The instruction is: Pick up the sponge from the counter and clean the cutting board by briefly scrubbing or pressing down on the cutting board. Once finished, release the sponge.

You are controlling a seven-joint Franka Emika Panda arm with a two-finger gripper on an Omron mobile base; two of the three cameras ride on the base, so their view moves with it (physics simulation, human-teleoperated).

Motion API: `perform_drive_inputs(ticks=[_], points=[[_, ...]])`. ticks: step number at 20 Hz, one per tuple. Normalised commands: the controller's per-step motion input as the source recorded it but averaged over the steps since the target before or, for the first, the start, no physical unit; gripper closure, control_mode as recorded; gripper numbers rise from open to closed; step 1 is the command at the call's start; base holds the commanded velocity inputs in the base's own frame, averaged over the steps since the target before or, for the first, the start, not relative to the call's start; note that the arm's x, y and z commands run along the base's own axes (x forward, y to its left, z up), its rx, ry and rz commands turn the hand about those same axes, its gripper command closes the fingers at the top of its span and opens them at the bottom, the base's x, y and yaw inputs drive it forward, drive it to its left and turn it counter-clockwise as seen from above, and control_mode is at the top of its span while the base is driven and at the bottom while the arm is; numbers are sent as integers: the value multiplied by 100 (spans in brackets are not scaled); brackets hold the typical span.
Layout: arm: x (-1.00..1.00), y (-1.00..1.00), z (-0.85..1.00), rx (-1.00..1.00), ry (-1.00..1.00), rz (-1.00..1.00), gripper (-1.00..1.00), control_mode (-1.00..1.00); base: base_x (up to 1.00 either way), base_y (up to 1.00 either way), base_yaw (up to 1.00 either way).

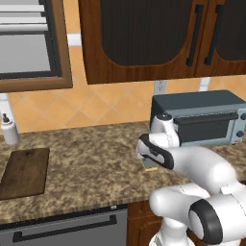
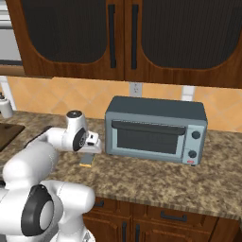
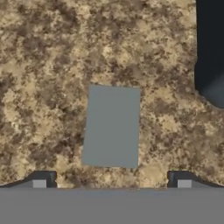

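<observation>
The counter [image 1: 91, 163] runs long and speckled brown-and-tan across both base views, backed by an orange tiled wall [image 1: 96, 103] and dark wooden upper cabinets [image 1: 139, 38] with black handles. Toward its right stands a grey toaster oven [image 2: 156, 128] with a dark glass door and knobs down its right edge; in the hand view its dark body shows as a rounded shape at the upper right [image 3: 212, 52]. The white arm [image 1: 202, 168] bends forward over the worktop in front of the oven, its hand pointing down at the stone. At the far left of the left base view lies the cutting board [image 1: 25, 173], a flat dark brown wooden rectangle with a small hole near its far short end, well apart from the arm; behind it stands a small white bottle [image 1: 9, 129] with a dark top. Below the counter edge there is a grey appliance front with a black bar handle [image 1: 65, 229]. The sponge [image 3: 112, 126] rests flat on the granite directly under the hand, grey-blue face up, its yellow body showing at the side in the base views [image 2: 86, 161]. The gripper [image 3: 111, 183] hangs above it with its fingers spread wide, one dark tip [image 3: 41, 180] to each side beyond the sponge's long edges, holding nothing and not touching it as far as the hand view shows
</observation>
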Motion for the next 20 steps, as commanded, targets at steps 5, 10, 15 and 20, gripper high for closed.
perform_drive_inputs(ticks=[5, 10, 15, 20], points=[[25, 4, -29, 0, 11, 0, -100, -100, 0, 0, 0], [29, 6, -25, 0, 9, 0, -100, -100, 0, 0, 0], [20, 1, -26, 0, 7, 0, -100, -100, 0, 0, 0], [10, 0, -31, 0, 4, 0, -100, -100, 0, 0, 0]])
